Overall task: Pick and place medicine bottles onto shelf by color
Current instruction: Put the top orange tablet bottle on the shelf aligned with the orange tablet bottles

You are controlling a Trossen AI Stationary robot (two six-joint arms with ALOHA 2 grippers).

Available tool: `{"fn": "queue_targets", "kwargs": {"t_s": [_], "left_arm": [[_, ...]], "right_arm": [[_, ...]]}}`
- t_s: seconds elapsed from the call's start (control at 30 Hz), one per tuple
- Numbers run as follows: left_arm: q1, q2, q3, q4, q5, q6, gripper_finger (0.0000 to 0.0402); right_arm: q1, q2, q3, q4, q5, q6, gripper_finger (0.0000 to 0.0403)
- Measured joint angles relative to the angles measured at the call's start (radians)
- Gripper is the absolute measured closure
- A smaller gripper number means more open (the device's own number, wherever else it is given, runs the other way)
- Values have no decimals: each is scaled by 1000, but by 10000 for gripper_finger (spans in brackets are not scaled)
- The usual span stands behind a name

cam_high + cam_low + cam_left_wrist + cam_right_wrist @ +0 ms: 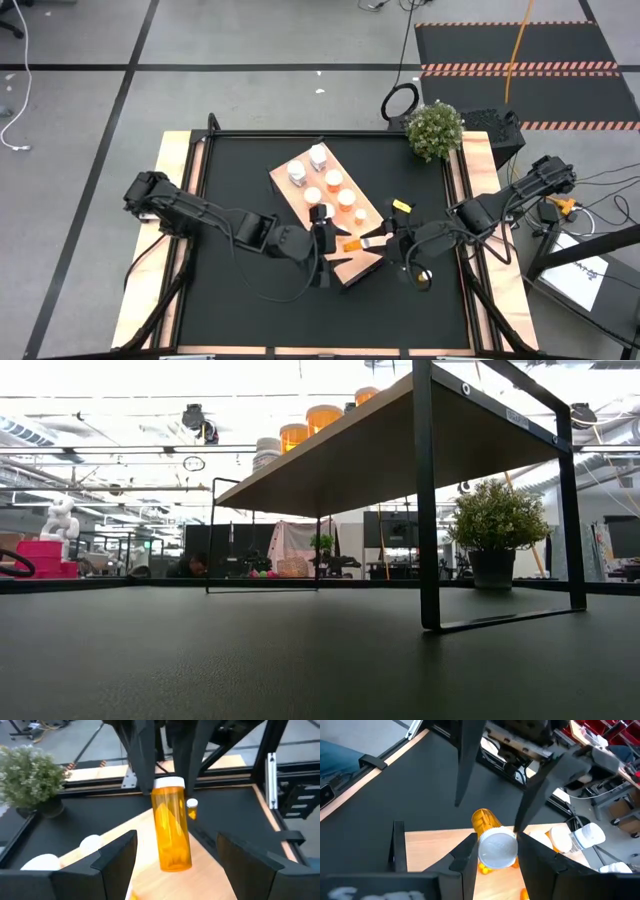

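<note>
At the near end of the shelf (330, 215), both grippers meet over one orange bottle (351, 243). The right gripper (496, 851) has its jaws clenched on the bottle's white cap (496, 849), holding it tipped over the light wood. The left gripper (175, 865) faces it from the other side with its jaws released and spread wide, the amber body between them but touching neither finger.

The bottle looks like light, rigid plastic with a smooth, slick wall. A grip on the cap alone lets the body swing, so I judge the mid-body the steadier place to hold, square across the cylinder with moderate pressure.

Farther along the shelf stand the other medicine bottles (322, 178), white-capped and upright, close together. A tiny orange bottle (401, 206) lies on the black surface (240, 180) just beyond the right gripper. A potted plant (434, 129) sits at the far corner.
</note>
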Motion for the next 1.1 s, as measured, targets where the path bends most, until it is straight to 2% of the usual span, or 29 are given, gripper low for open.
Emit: {"fn": "queue_targets", "kwargs": {"t_s": [0.23, 0.43, 0.7, 1.1], "left_arm": [[13, 19, -1, 31, 24, 0, 137], [23, 19, -1, 32, 24, 10, 198], [21, 19, -1, 35, 26, 25, 269], [19, 13, -1, 38, 25, 49, 300]], "right_arm": [[0, 0, 0, 46, 1, -41, 284], [0, 0, 0, 106, 3, -100, 284], [-1, 0, -1, 93, 5, -98, 284], [-1, 0, -1, 111, 4, -83, 272]]}}
